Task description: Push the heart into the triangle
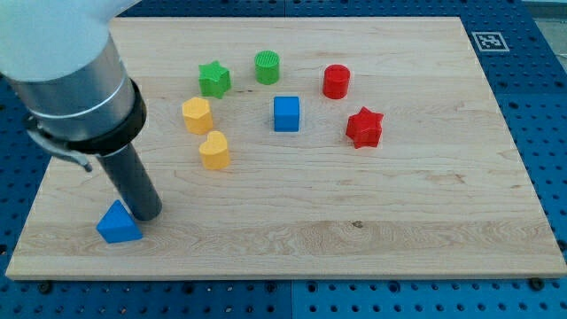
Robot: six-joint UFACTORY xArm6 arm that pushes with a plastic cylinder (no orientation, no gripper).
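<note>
The yellow heart lies left of the board's middle. The blue triangle lies near the view's bottom left corner of the board. My tip rests on the board just right of the blue triangle, touching or nearly touching its right edge. The heart is up and to the right of my tip, well apart from it. The rod and the arm's grey body rise toward the view's top left.
A yellow hexagon sits just above the heart. A green star, a green cylinder, a blue cube, a red cylinder and a red star lie across the board's upper middle. The wooden board ends near the triangle.
</note>
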